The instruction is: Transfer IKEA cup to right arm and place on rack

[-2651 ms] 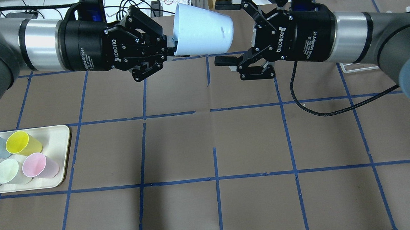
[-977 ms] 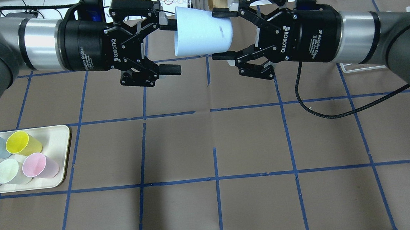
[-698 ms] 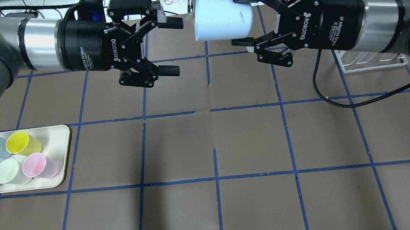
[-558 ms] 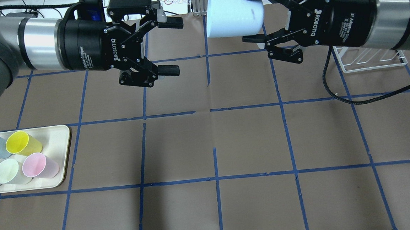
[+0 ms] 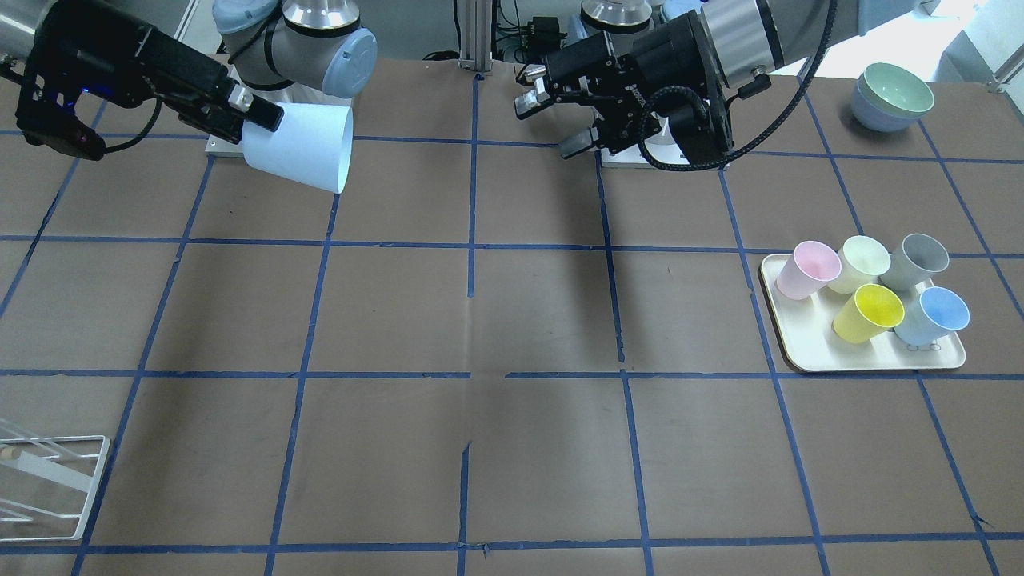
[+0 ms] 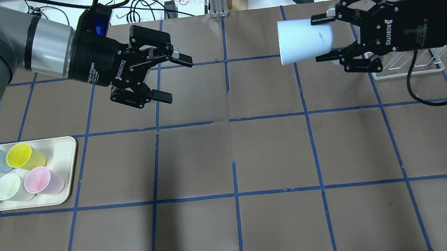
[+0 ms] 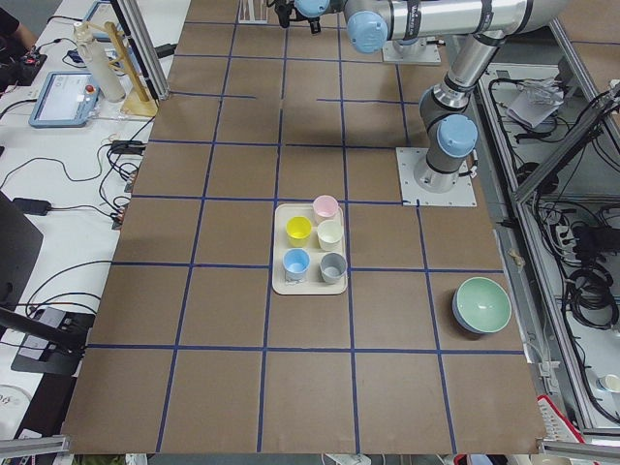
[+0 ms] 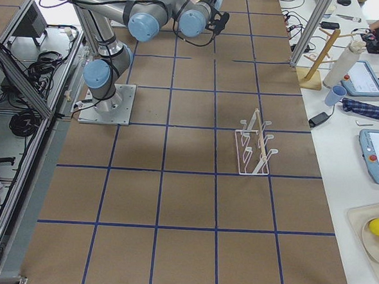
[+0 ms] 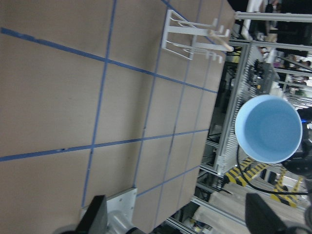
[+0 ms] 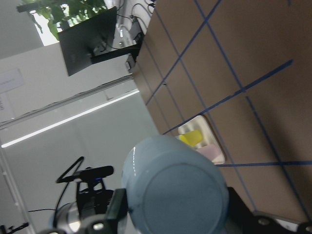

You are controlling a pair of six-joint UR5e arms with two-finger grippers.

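**Carrying the pale blue tapered plastic IKEA cup point(image 6: 300, 41) toward the white wire-frame rack point(image 8: 253, 149), clamped at its base end in the black two-finger right gripper point(image 6: 321, 38).**

Held sideways in the air at about 1 o'clock in the overhead view, mouth facing 9 o'clock, with the rack just beyond the gripper toward 3 o'clock. Keep the squeeze steady, turn the wrist until the mouth points down, centre it over 1 slanted rod, lower slowly, and release only once seated. Leave the black left gripper point(image 6: 174, 79), spread wide and empty at 10 o'clock, well apart. Read "ROBOTIQ" in white on both gripper bodies and, partly, "Adaptive Gripper" beside it; nothing legible on the cup except 1 small dark mark.
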